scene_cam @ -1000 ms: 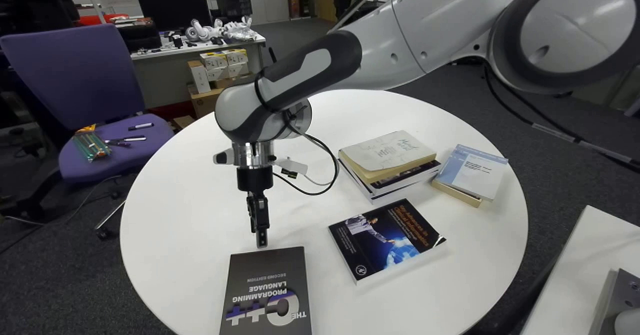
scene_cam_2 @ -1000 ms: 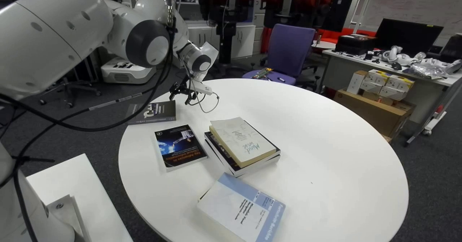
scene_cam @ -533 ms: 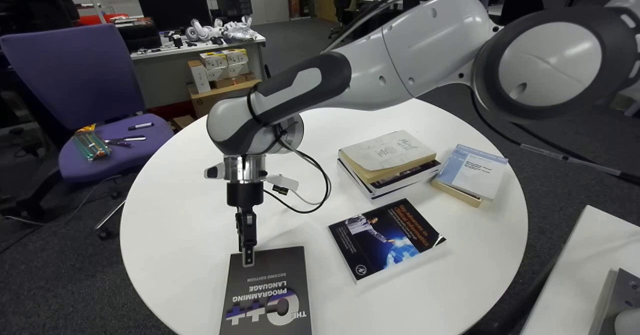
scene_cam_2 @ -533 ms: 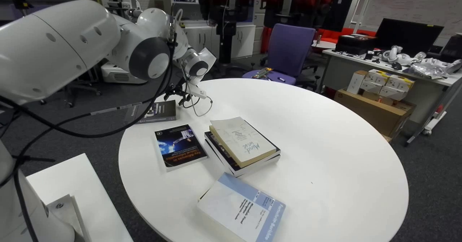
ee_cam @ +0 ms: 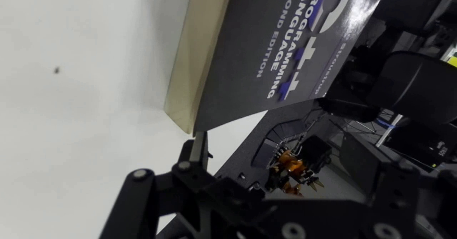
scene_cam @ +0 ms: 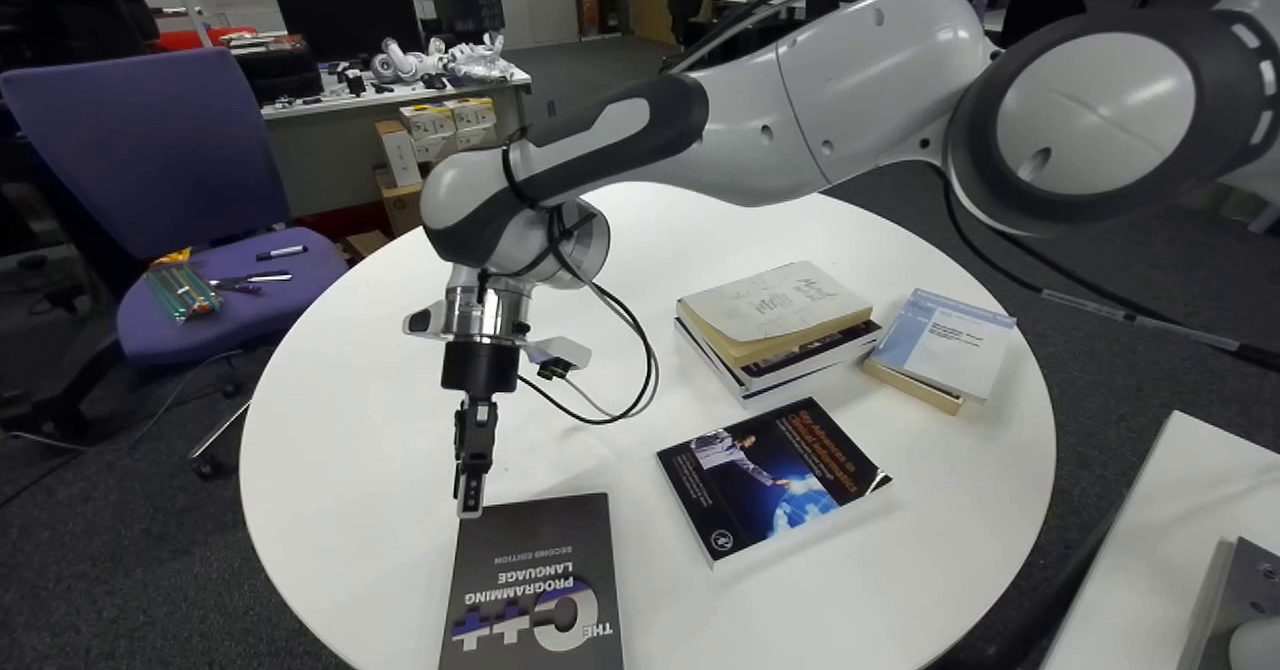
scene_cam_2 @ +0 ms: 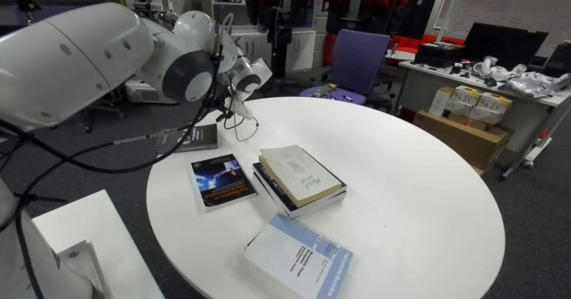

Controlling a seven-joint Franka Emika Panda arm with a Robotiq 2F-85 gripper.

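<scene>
Tool point(scene_cam: 468, 503) has slid left and dipped a bit in an exterior view compared with a second ago; the C++ book point(scene_cam: 530, 570) hasn't budged. Left to right: purple chair point(scene_cam: 150, 140) in the upper left, then the round white worktop point(scene_cam: 350, 420). Tool's left of centre, holding nothing, fingers point(ee_cam: 198, 151) spread wide in the wrist view, one tip right by that book's corner, can't tell if it's touching. Book itself lies flat at the bottom, left of centre. Then a clinical informatics paperback point(scene_cam: 775, 475) right of centre, a book stack point(scene_cam: 775, 310) above it, and a pale blue book point(scene_cam: 945, 340) further right.
</scene>
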